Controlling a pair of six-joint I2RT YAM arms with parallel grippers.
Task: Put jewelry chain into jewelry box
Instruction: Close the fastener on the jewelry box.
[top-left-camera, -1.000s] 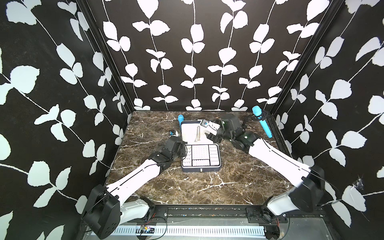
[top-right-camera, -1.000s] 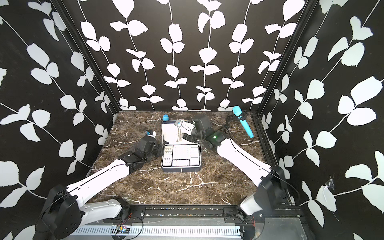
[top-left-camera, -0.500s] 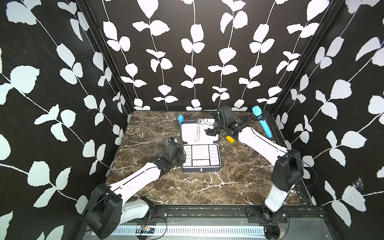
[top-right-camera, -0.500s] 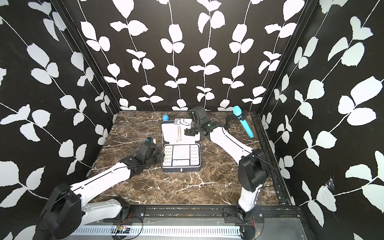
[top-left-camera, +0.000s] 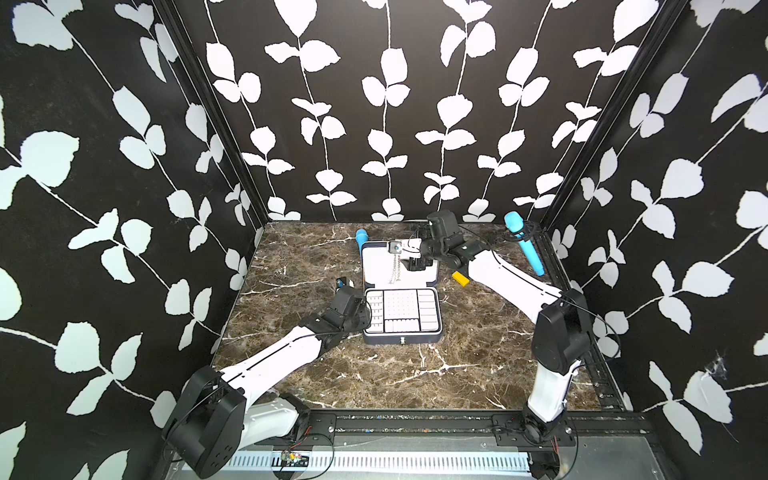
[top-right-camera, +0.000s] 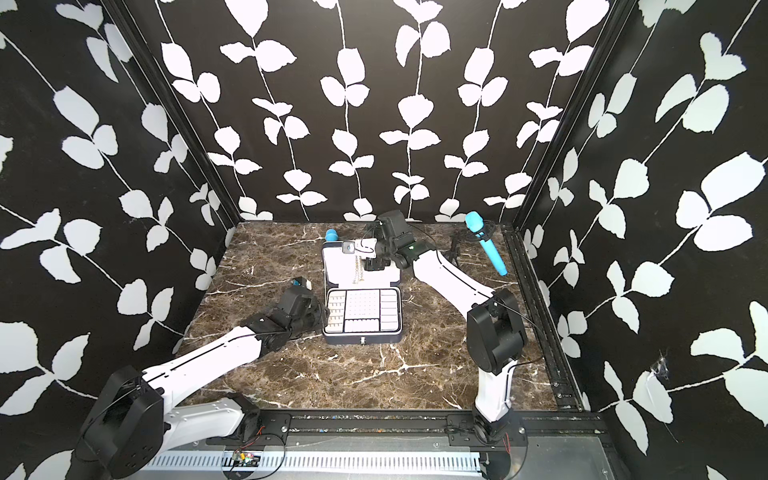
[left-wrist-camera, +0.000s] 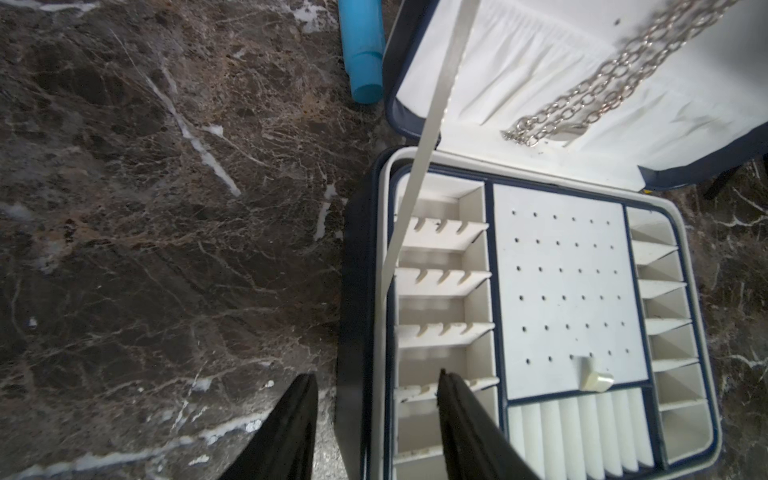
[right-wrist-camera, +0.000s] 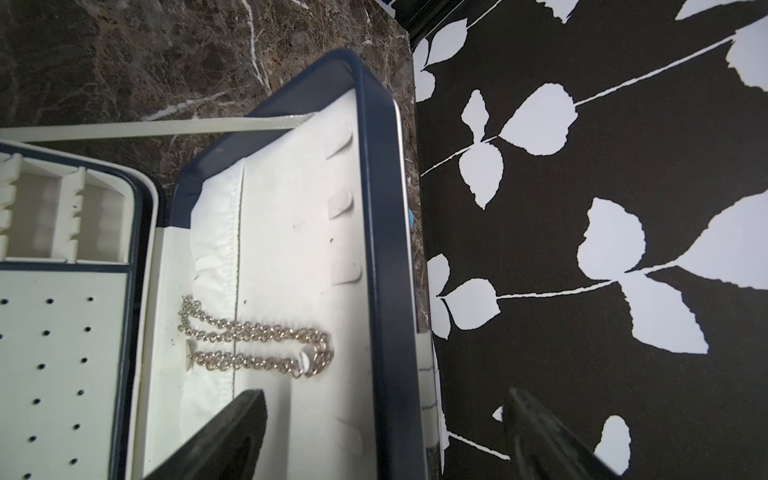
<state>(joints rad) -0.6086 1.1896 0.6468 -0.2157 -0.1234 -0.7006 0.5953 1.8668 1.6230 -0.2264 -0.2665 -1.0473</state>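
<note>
In the open lid of the jewelry box, on the white lining, the jewelry chain lies doubled into two close runs. It is made of silvery oval links, with a small pale end piece near the fold. I judge it light, limp and slippery. It would sag and swing from any single hold, so I would pinch both runs together near the middle, closing right down on the thin links. My right jaws stand wide and empty, just beside the chain, over the lid's rim. My left jaws are half apart, straddling the box's side wall low over the worktop, and I see no firm clamp.
</note>
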